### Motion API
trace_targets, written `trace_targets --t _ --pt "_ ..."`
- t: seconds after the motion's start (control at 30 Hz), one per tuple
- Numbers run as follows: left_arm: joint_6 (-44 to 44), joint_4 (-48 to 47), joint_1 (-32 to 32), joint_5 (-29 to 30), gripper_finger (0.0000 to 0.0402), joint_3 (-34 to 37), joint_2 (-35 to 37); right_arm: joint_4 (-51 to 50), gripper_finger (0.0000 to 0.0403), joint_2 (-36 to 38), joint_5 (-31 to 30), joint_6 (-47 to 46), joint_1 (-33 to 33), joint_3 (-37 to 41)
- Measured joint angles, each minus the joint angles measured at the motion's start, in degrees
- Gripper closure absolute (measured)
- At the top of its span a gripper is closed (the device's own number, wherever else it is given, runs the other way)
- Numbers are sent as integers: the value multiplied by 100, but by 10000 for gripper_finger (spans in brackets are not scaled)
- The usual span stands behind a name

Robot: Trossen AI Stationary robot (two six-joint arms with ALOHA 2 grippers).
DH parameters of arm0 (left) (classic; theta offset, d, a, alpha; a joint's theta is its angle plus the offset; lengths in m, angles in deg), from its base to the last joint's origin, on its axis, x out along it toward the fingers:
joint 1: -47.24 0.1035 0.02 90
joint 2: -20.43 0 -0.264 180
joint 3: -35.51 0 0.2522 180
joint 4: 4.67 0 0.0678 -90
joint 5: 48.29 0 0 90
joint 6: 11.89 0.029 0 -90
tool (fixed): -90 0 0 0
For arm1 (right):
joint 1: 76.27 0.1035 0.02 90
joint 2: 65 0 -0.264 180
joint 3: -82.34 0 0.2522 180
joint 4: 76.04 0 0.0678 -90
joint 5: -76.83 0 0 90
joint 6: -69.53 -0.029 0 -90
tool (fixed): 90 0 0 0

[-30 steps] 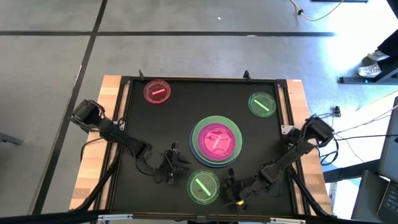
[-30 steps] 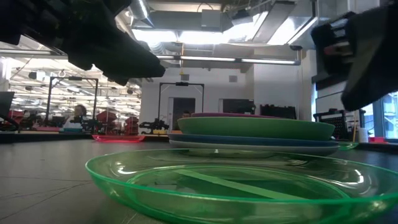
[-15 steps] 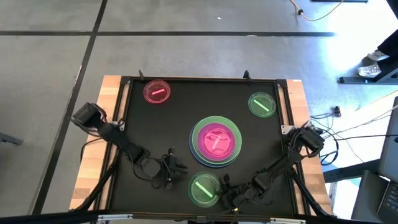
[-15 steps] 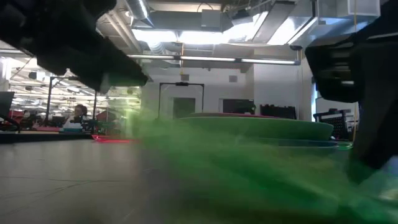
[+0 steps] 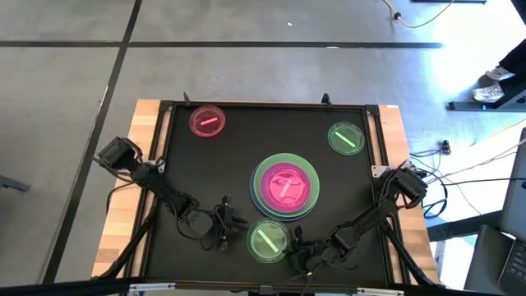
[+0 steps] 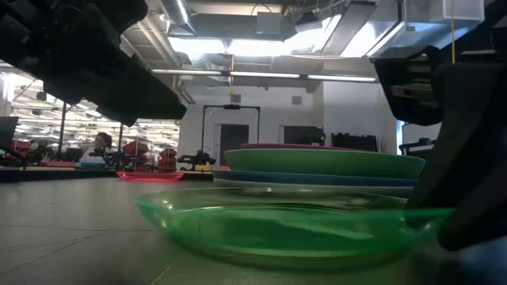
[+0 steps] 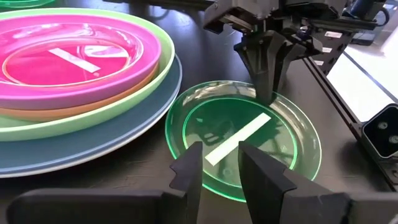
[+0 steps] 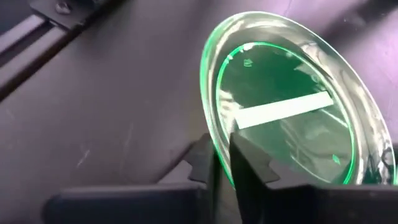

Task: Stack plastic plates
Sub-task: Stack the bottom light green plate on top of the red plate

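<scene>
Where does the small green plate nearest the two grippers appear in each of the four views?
High view: small green plate at bottom centre, between the left gripper and right gripper.
Low view: it fills the foreground.
Left wrist view: lower centre-right.
Right wrist view: upper right, rim between the fingers.
Shared landmark: the plate stack beside it; not in the right wrist view.

Small plate point(image 5: 268, 240) just before the central stack point(image 5: 285, 187), between left claw point(image 5: 223, 233) and right claw point(image 5: 297, 245)
</scene>
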Motion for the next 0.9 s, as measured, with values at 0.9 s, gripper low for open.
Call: trace_targets --t 0.9 --pt "10 -35 -11 -7 306 0 0 -2959 402 96 -599 262 339 -2468"
